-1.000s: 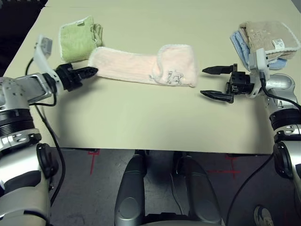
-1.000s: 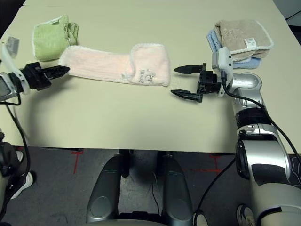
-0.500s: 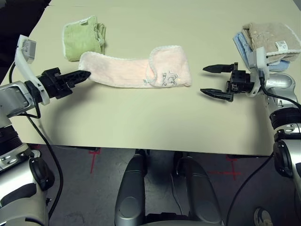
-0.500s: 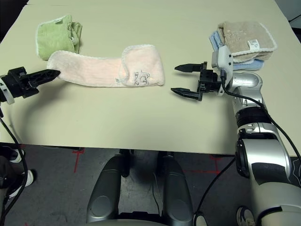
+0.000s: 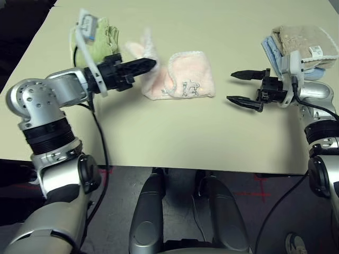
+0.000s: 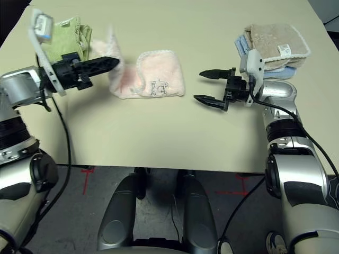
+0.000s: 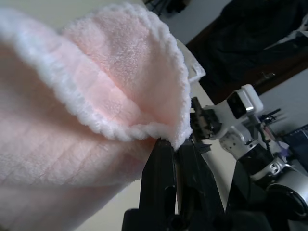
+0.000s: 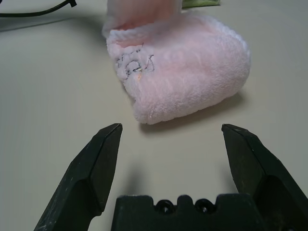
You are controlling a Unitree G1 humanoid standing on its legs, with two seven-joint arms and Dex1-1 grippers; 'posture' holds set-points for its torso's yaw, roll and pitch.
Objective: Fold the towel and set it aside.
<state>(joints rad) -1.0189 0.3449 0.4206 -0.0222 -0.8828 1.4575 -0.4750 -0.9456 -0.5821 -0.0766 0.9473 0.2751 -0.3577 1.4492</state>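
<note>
The pale pink towel [image 5: 186,82] lies at the middle of the table, its right part folded over with a small printed mark on top. My left gripper [image 5: 151,64] is shut on the towel's left end and holds it raised above the table, just left of the folded part. In the left wrist view the white-corded edge of the towel [image 7: 101,91] curls over the closed fingertips [image 7: 163,149]. My right gripper [image 5: 231,87] stands open a little to the right of the towel, touching nothing. Between its spread fingers, the right wrist view looks at the towel [image 8: 187,72].
A folded light green towel [image 5: 101,42] lies at the back left, partly behind my left arm. A beige towel on a blue one [image 5: 300,42] is stacked at the back right, behind my right wrist. The tan table [image 5: 159,137] is bare in front.
My left gripper has swung up and to the right from the far left, carrying the towel's left end toward the folded part. The right gripper has stayed in place.
</note>
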